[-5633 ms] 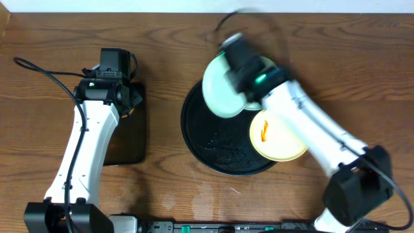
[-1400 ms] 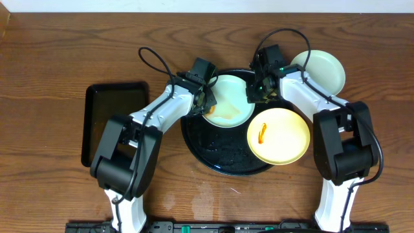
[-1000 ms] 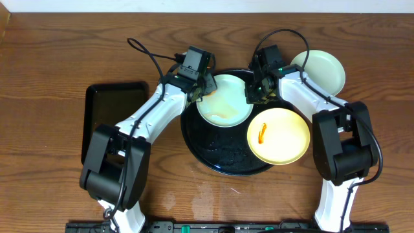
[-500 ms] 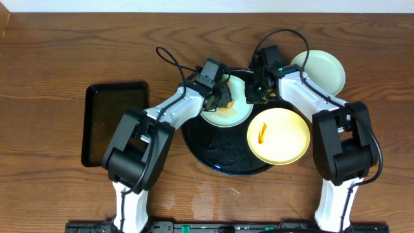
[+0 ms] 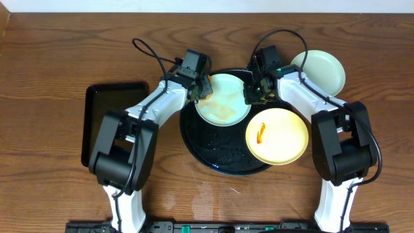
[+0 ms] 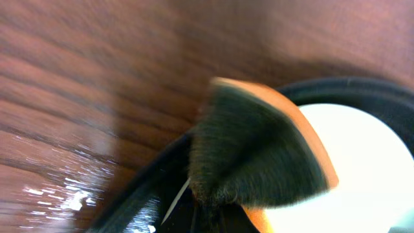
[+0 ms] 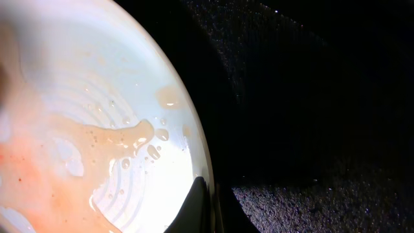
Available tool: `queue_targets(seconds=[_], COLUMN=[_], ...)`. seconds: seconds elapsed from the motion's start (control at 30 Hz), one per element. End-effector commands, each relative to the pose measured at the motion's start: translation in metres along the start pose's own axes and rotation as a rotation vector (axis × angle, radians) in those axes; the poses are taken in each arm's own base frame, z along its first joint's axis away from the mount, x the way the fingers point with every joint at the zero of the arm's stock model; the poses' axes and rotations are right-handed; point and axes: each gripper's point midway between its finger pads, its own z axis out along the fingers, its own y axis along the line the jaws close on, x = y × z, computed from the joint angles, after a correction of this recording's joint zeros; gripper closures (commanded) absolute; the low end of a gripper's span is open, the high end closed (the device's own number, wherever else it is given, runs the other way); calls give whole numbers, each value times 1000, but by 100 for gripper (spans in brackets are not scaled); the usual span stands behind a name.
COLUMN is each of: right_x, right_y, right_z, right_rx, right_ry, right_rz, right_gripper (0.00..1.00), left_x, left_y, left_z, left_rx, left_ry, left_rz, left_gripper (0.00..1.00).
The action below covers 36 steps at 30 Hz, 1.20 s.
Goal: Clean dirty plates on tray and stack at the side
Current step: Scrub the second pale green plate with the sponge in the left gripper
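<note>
Two grips: left pincer [image 5: 201,87] on sponge [image 6: 259,152], right pincer [image 5: 250,98] on smeared plate [image 5: 224,107].

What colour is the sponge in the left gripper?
The sponge is orange with a dark scrubbing face, clearest in the left wrist view.

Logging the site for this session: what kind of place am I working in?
Probably a tabletop test setup, not a real kitchen: wooden table, round black tray, a sponge at a smeared plate.
</note>
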Motion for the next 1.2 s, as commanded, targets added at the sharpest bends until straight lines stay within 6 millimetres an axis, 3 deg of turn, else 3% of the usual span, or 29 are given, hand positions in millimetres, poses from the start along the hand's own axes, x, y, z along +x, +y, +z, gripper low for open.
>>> queue_targets(seconds=[0.0, 0.13, 0.23, 0.37, 0.67, 0.77, 0.93, 1.17], right_x=[17, 19, 18, 17, 17, 18, 18, 18], right_y=[-18, -18, -18, -17, -18, -18, -18, -18], right_z=[17, 16, 16, 16, 16, 16, 16, 16], right_rx=[76, 77, 77, 75, 76, 76, 77, 77], right_ry=[62, 69, 67, 61, 63, 65, 66, 65], right_rz=[18, 20, 20, 27, 27, 28, 27, 27], right_gripper=[99, 99, 99, 99, 99, 99, 99, 99], left_x=[-48, -47, -26, 25, 91, 105, 106, 90], left_y=[16, -4, -26, -49, -74, -66, -41, 24], left_z=[-41, -74, -83, -68, -16, -3, -1, -7], left_rx=[-64, 40, 168, 254, 225, 182, 109, -188], left_ry=[-167, -154, -46, 150, 278, 324, 362, 288], left_rz=[22, 26, 32, -31, 15, -5, -48, -55], left_gripper=[93, 92, 93, 93, 92, 93, 93, 92])
